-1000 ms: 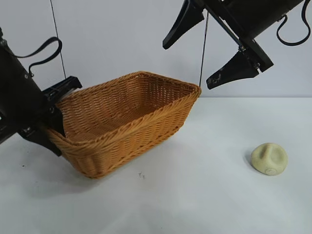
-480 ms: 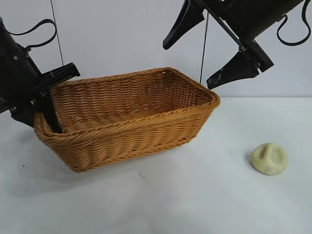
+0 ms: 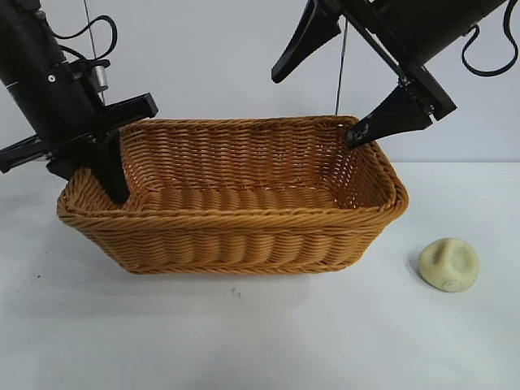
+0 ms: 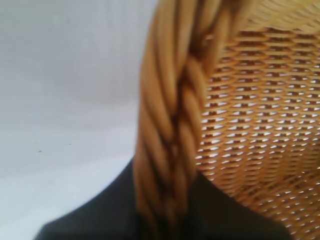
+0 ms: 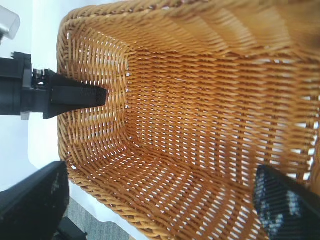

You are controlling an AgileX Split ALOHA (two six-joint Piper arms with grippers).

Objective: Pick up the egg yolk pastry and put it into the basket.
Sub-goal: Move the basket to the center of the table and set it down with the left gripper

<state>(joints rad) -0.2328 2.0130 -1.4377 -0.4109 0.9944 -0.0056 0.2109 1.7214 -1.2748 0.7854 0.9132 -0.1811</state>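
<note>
Left tool [image 3: 101, 166] clamped on the basket [image 3: 236, 236] rim at its left end; right tool [image 3: 337, 93] wide above it; egg yolk pastry [image 3: 448, 264] on counter [image 3: 260, 341].

Lab test bench. Plain white table [image 3: 268, 341] against a bare pale wall [image 3: 203, 57]; two black robot arms hang over it, thin cables [image 3: 340, 73] dangling behind. Only props: a basket [image 3: 236, 236] and a pastry [image 3: 448, 265].

We see a smooth white tabletop [image 3: 268, 341] with a few tiny dark specks, meeting a plain pale grey wall [image 3: 203, 57] under soft, even light.
</note>
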